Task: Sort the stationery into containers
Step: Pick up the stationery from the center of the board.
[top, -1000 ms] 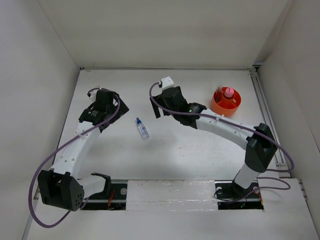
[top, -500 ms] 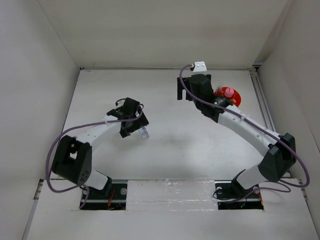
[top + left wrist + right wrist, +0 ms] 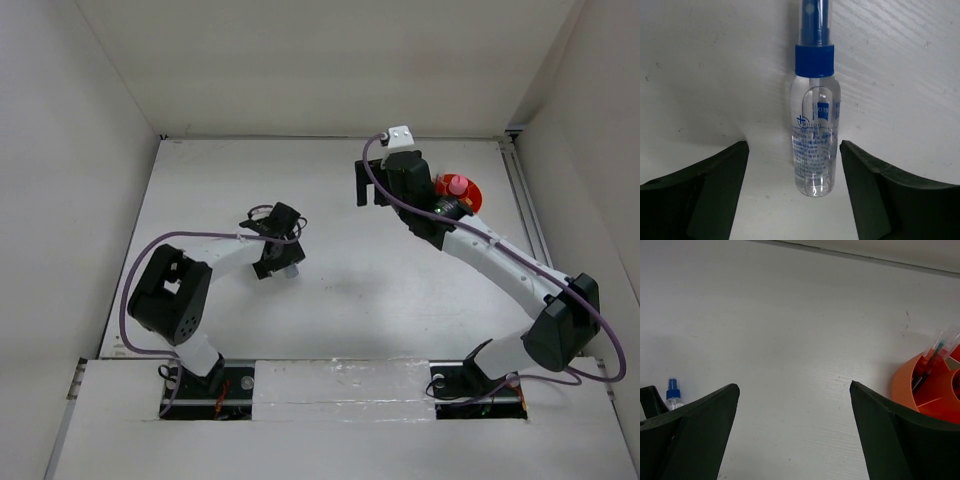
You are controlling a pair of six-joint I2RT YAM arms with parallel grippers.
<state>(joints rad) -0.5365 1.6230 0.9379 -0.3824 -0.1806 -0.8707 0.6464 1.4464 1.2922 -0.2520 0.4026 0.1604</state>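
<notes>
- The clear plastic bottle with a blue cap [image 3: 812, 145] lies flat on its side on the white surface [image 3: 350, 300], left of centre and well apart from the container. It appears to be the only piece of stationery not yet put away.
- The left gripper [image 3: 793, 145] is spread wide, with one dark finger on each side of the bottle's body. Neither finger touches it: a strip of bare surface shows on both sides in the left wrist view.
- The bottle's length runs straight away from the wrist, cap at the far end. The jaws therefore face its round sides, so closing them would pinch it across its narrow width rather than end to end.
- Being smooth and round, the bottle could roll or slip out if the fingers meet it off-centre. It sits slightly nearer the right finger.
- The right gripper [image 3: 793, 386] is also spread and holds nothing. It hangs above the far part of the surface, just beside the container and clear of the left arm's work.
- The round, low orange plastic tub [image 3: 902, 385] stands at the far right, partly hidden behind the right arm in the top view.
- Thin dark pens [image 3: 926, 367] lean upright in one compartment, and a pink-capped reddish cylinder [image 3: 457, 185] stands in another.
</notes>
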